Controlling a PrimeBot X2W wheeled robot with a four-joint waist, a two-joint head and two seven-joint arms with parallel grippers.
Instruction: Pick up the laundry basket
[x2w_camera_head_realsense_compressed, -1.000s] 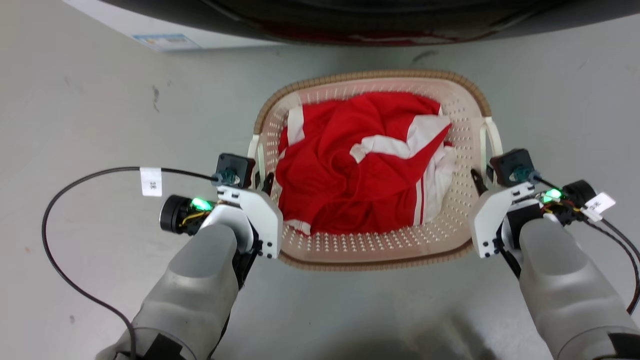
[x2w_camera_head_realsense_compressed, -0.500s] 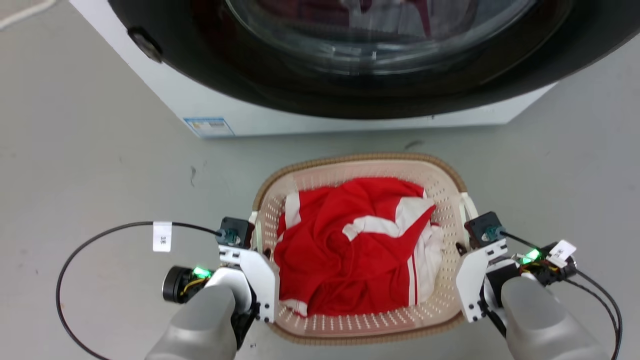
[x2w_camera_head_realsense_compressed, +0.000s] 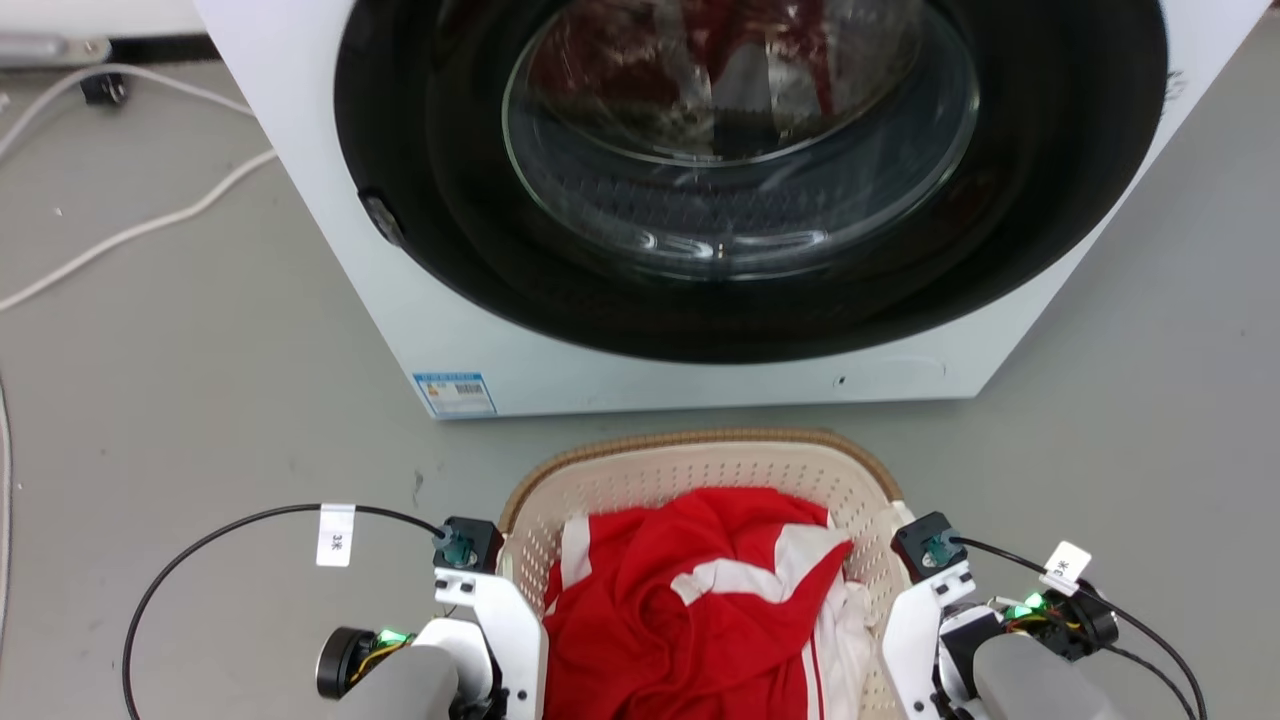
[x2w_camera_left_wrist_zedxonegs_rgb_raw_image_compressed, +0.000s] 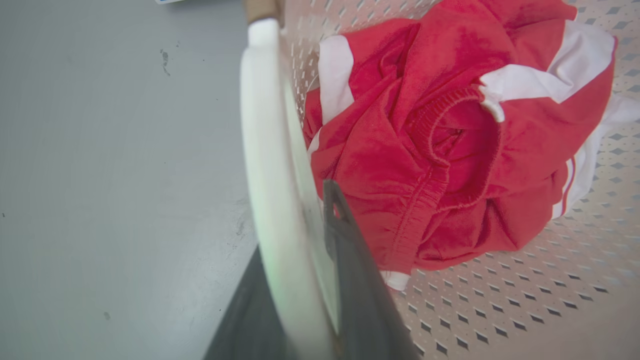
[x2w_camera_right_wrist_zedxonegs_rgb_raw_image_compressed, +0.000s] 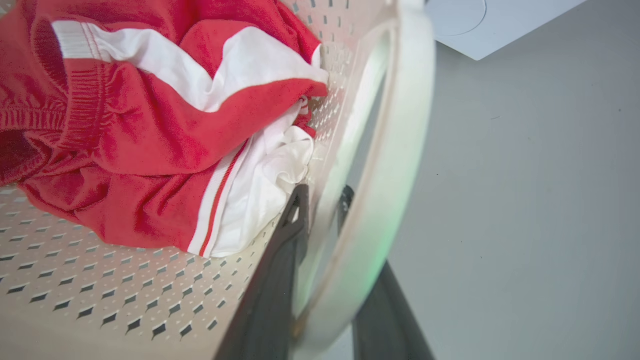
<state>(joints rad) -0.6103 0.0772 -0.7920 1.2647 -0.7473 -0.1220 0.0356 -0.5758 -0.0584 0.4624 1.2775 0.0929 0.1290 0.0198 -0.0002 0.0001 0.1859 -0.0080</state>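
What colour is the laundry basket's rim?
Brown, woven-look; the head view shows the laundry basket best.

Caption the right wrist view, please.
Right gripper, jaws clamping the white handle of the laundry basket holding red-and-white clothing.

One basket (x2w_camera_head_realsense_compressed: 700, 468) — one washer (x2w_camera_head_realsense_compressed: 740, 200)

Cream perforated laundry basket (x2w_camera_head_realsense_compressed: 700, 470) — brown rim, upright
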